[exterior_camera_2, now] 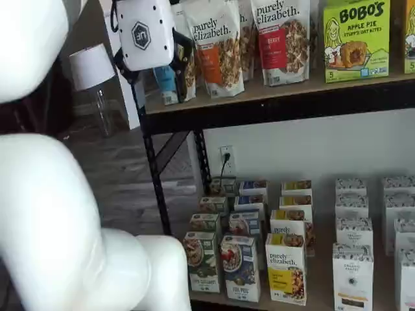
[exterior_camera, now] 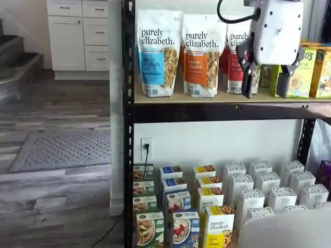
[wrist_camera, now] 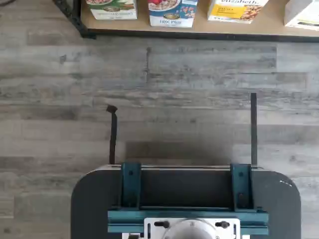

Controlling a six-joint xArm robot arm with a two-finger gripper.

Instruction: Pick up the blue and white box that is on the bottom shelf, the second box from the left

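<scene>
The blue and white box [exterior_camera: 185, 230] stands at the front of the bottom shelf [wrist_camera: 139, 27], between a green-and-white carton [exterior_camera: 149, 230] and a yellow "purely elizabeth" carton [exterior_camera: 220, 230]. It also shows in a shelf view [exterior_camera_2: 240, 269] and in the wrist view [wrist_camera: 173, 12]. More cartons of its kind stand in a row behind it. My gripper [exterior_camera: 266, 85] hangs high up in front of the wooden tier, far above the box. Its two black fingers show a plain gap and hold nothing. In a shelf view only its white body [exterior_camera_2: 146, 32] shows well.
Tall granola bags [exterior_camera: 158, 51] and yellow-green boxes [exterior_camera_2: 356, 39] fill the wooden tier. White cartons [exterior_camera: 266, 194] fill the right of the bottom shelf. A black rack post [exterior_camera: 128, 124] stands at the left. The dark mount with teal brackets [wrist_camera: 187, 191] is over grey plank floor.
</scene>
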